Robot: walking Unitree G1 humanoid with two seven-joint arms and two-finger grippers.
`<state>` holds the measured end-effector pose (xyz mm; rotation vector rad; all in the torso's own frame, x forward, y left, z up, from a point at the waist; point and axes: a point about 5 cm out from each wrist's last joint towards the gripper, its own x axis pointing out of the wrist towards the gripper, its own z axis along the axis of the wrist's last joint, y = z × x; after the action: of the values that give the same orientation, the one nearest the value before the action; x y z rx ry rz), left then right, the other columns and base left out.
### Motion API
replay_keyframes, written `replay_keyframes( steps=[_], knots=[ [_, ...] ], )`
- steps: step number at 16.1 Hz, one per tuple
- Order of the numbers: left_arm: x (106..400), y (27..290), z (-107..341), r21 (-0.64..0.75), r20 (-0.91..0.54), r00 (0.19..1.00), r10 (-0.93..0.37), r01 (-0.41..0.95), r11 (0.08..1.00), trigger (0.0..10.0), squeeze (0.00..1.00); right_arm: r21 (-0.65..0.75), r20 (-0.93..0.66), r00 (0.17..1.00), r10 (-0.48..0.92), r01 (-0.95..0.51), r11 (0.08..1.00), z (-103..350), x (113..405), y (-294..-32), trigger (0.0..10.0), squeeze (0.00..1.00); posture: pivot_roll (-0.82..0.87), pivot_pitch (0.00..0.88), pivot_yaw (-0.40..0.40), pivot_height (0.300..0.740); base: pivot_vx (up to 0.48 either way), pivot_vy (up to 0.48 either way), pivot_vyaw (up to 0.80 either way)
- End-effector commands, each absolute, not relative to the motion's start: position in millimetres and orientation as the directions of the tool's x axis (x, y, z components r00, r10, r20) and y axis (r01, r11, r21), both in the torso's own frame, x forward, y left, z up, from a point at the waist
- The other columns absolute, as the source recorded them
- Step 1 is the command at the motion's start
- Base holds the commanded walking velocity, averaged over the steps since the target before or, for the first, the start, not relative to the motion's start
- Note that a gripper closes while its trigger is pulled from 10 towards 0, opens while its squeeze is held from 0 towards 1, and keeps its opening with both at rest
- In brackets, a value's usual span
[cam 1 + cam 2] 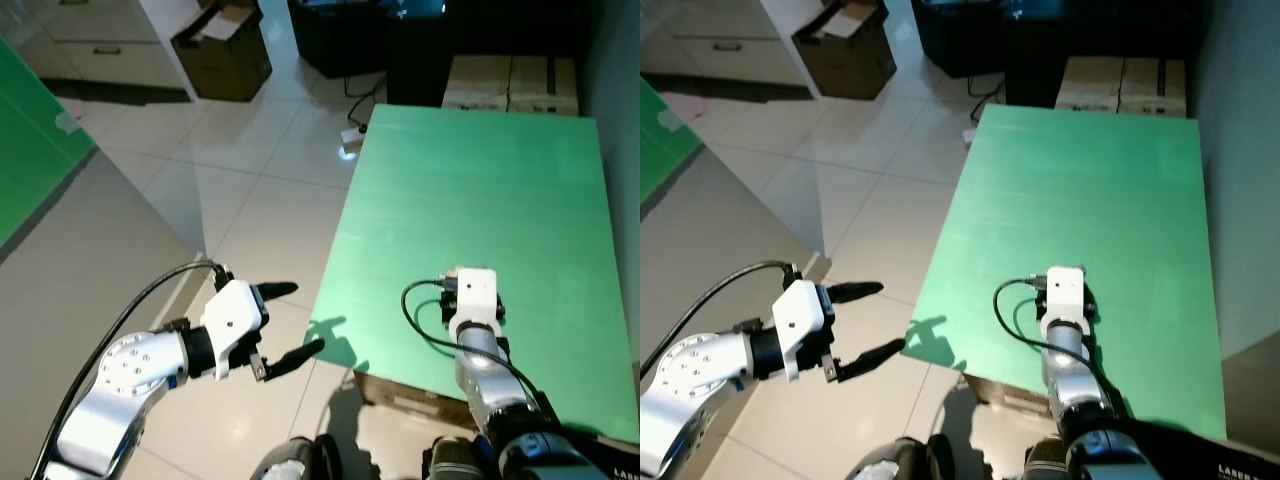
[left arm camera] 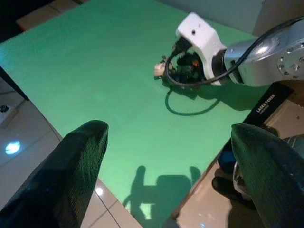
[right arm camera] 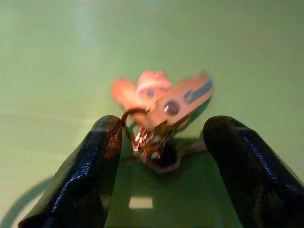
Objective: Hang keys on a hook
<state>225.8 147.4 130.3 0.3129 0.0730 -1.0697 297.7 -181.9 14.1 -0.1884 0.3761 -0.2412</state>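
Green table is filling the right of the frame – the keys are lying at its lower middle, between the right gripper's spread fingers. Grasp step: closing next. Left gripper is hovering spread, lower left

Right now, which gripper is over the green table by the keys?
The right gripper, down on the green table, fingers open around the keys. The left gripper hangs over the floor beside it.
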Motion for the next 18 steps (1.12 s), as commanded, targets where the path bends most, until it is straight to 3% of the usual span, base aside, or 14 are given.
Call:
replay_keyframes(
  steps=[1,9,18],
  knots=[
    [227,154,131,0.224,-0.220,0.502,-0.837,0.861,0.457,10.0,0.00,-0.201,-0.378,0.889,-0.258,0.193,0.960,9,296,-178,10.0,0.00,0.04,0.149,0.190,0.740,0.000,0.000,0.00],
    [209,151,123,0.212,-0.200,0.548,-0.812,0.834,0.510,10.0,0.00,-0.186,-0.425,0.878,-0.219,0.152,0.971,5,297,-179,10.0,0.00,0.05,0.173,0.111,0.740,0.000,0.000,0.00],
    [217,152,128,0.220,-0.210,0.547,-0.811,0.834,0.506,10.0,0.00,-0.112,-0.486,0.855,-0.179,0.142,0.984,0,298,-175,10.0,0.00,0.07,0.180,0.133,0.740,0.000,0.000,0.00]
  ],
)
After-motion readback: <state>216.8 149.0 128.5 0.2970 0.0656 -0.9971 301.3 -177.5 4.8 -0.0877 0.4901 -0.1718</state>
